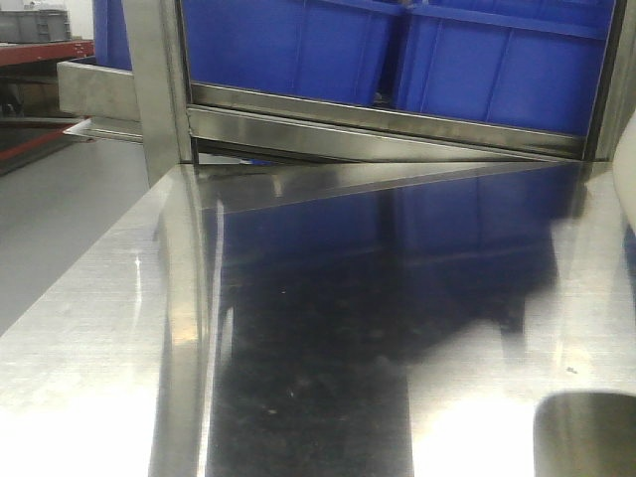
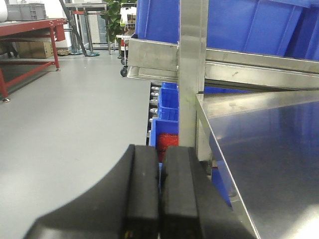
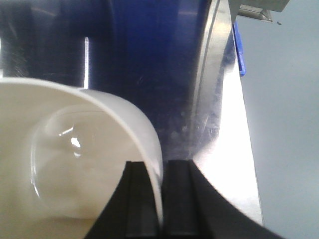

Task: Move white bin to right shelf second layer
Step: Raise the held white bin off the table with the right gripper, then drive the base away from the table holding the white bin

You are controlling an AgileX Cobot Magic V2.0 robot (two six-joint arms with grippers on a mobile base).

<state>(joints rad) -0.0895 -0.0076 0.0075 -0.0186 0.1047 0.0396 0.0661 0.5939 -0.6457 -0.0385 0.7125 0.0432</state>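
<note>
The white bin (image 3: 65, 159) fills the lower left of the right wrist view, glossy and cream-white, over the mirror-like steel tabletop (image 3: 219, 124). My right gripper (image 3: 161, 167) is shut on its rim wall, one finger inside and one outside. In the front view only a cream sliver of the white bin (image 1: 628, 184) shows at the right edge. My left gripper (image 2: 160, 152) is shut on nothing, hanging over the floor just left of the table's corner. The right shelf second layer is out of view.
A steel rack level (image 1: 388, 119) behind the tabletop (image 1: 298, 328) carries large blue crates (image 1: 497, 60). An upright steel post (image 2: 192, 74) stands at the table's left corner, with more blue crates (image 2: 167, 112) below. A red workbench (image 2: 30, 27) stands across the grey floor (image 2: 75, 124).
</note>
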